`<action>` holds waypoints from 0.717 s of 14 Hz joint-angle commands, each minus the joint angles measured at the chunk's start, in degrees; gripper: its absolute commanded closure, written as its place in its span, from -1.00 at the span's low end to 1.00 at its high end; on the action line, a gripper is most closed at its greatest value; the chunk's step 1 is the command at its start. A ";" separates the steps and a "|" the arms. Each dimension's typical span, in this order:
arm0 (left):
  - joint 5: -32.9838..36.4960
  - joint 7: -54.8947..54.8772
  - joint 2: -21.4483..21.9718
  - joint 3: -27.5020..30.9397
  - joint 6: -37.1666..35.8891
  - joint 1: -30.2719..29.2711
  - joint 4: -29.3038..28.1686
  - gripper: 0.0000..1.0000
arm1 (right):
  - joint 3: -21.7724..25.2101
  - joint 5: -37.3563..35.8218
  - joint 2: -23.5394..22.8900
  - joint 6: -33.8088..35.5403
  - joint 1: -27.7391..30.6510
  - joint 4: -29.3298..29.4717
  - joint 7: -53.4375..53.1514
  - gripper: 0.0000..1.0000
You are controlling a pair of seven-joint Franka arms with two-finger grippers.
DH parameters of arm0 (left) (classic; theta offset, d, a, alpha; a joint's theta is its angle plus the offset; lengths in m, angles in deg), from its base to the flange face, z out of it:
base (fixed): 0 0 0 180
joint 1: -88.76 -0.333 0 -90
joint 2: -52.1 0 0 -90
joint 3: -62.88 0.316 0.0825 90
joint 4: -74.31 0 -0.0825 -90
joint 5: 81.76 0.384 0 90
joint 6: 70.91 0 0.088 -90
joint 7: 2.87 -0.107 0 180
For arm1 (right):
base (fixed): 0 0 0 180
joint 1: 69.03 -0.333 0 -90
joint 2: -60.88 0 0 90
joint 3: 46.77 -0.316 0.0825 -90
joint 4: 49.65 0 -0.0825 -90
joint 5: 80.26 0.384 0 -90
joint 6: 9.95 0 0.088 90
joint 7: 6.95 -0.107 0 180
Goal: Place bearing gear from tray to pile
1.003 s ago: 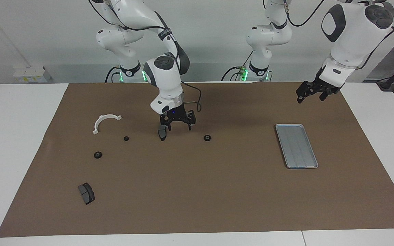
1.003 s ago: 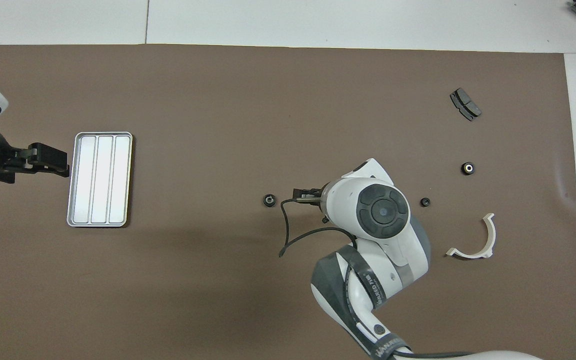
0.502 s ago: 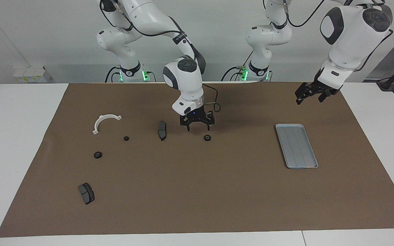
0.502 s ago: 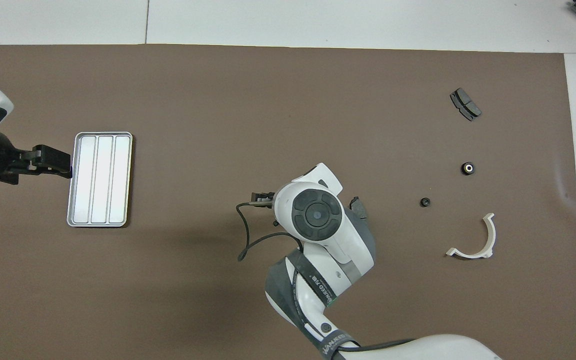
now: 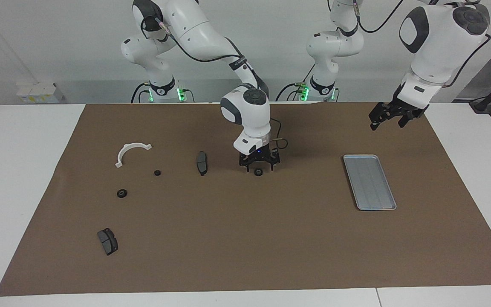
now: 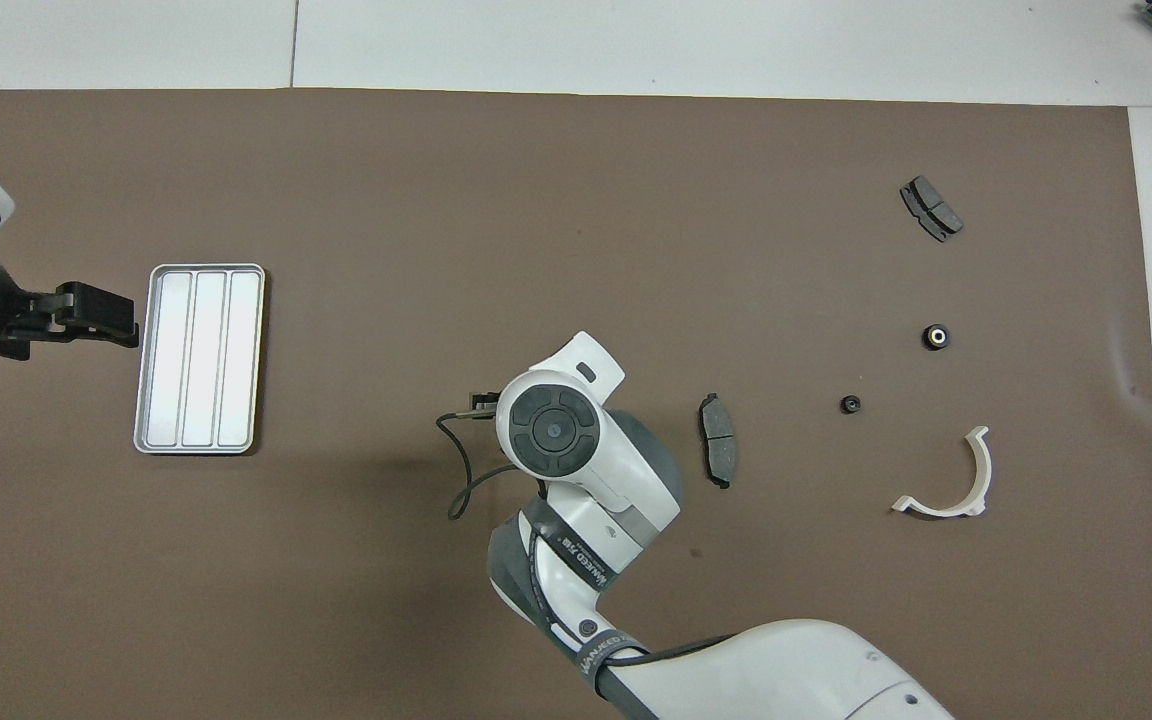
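The white half-ring bracket (image 5: 131,152) is lying on the brown mat (image 5: 245,238) toward the right arm's end of the table. Farther from the robots than it, a dark brake pad (image 5: 108,241) is resting near the mat's edge. Two small black bearing gears are sitting between them, one (image 5: 121,193) farther from the robots, the other (image 5: 157,172) closer to the bracket. A second brake pad (image 5: 201,162) is lying on the mat just beside the right gripper's fingers, on the side toward the bracket.

The right gripper (image 5: 258,166) is standing low over the middle of the mat, pointing straight down. Its fingers are spread wide, and a third bearing gear (image 5: 258,172) is sitting on the mat between the fingertips. Whether the fingers are touching that gear cannot be told from either view; in the overhead view the arm's wrist (image 6: 551,430) is covering both the gripper and the gear.

The tray (image 5: 369,182) is lying flat toward the left arm's end of the table, well apart from the right gripper's fingers, and its ridged floor is showing bare.

The left gripper (image 5: 388,117) is hanging in the air over the mat, on the outer side of the tray and clear of its rim. Its fingers are standing apart and holding nothing. The left arm is waiting there.
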 commanded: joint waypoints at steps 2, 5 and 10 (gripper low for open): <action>0.83 -0.49 1.06 0.15 -0.03 0.02 1.72 -1.00 | 0.23 -3.09 -0.72 -1.09 0.11 1.00 -1.58 -0.65; 1.18 -0.31 1.68 0.15 -1.08 -0.16 3.47 -1.00 | 0.41 -4.66 -0.63 -0.13 0.11 1.08 -1.67 0.26; 1.18 -0.57 2.65 -0.11 -1.00 -0.07 3.39 -1.00 | 1.02 -6.25 0.15 1.02 0.98 1.52 -1.58 1.00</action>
